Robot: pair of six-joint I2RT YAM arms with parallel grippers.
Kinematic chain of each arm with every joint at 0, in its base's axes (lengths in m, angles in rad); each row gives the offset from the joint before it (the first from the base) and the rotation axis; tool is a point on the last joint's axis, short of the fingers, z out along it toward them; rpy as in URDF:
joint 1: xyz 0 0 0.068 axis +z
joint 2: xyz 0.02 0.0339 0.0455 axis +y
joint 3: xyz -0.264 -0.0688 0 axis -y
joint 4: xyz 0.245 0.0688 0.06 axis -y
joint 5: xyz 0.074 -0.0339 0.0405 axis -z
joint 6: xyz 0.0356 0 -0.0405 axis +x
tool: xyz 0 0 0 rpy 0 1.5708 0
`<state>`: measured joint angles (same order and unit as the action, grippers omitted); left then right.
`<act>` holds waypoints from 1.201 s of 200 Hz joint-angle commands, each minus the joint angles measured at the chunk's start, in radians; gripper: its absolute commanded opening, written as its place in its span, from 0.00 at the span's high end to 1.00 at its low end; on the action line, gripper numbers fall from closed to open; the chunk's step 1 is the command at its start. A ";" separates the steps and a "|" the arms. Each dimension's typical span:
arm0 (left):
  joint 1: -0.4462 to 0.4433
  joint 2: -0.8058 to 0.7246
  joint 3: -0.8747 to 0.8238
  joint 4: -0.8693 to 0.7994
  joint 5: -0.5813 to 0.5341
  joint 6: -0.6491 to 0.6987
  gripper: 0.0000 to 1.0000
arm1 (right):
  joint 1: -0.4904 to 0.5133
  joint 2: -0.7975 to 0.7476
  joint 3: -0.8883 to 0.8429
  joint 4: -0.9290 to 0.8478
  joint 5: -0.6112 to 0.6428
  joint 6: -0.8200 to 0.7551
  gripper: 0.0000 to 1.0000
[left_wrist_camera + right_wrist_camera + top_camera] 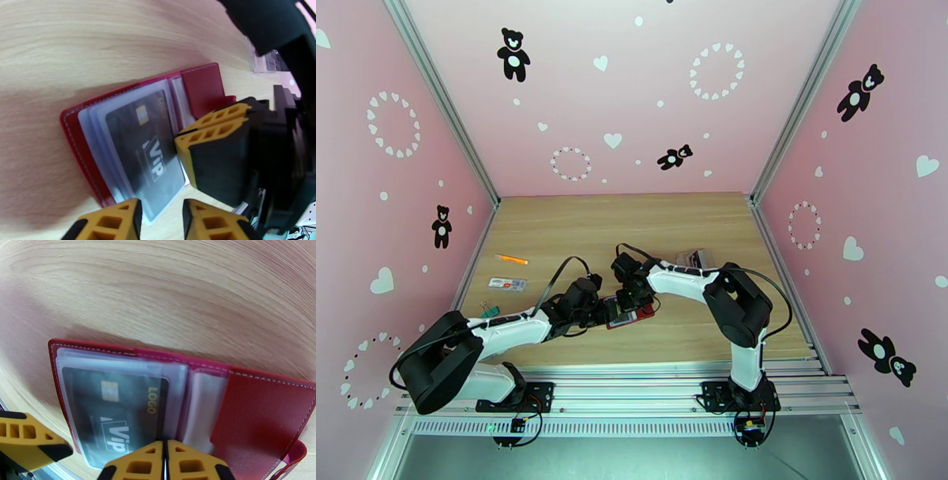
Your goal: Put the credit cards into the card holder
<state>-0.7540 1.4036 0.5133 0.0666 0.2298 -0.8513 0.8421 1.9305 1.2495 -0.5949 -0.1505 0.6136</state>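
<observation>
One dark credit card (114,413) — sleeved inside the open card holder (260,413).

Desk (632,221): light wood grain, bare over its far half.
Orange pen (510,259): lies flat near the desk's left edge, tilted slightly off the left-right line.
White-and-red strip (508,283): flat, just on the near side of the orange pen, apart from it.
Small green item (490,308): by the left edge, nearest of the three; too small to tell what it is.
Clear plastic case (694,257): right of centre, something dark inside.
Walls (632,95): pink, with black bear stickers (513,54), white hearts and rings of hearts.
Aluminium rails (632,388): silver, running along the desk's near edge.
</observation>
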 commanded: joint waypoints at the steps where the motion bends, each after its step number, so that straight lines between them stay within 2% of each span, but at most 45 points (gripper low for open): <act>1: 0.008 0.008 0.016 0.011 0.020 -0.007 0.67 | -0.006 0.019 -0.036 -0.013 0.025 -0.003 0.92; 144: 0.008 -0.019 -0.014 -0.046 -0.051 -0.012 0.67 | -0.008 0.018 -0.035 -0.019 0.029 -0.012 0.92; 240: 0.005 0.030 0.005 0.016 0.003 -0.020 0.67 | -0.008 0.021 -0.042 -0.013 0.022 -0.010 0.93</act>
<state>-0.7532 1.4166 0.5114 0.0597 0.2062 -0.8623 0.8402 1.9293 1.2465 -0.5919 -0.1532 0.6102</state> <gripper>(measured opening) 0.333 0.075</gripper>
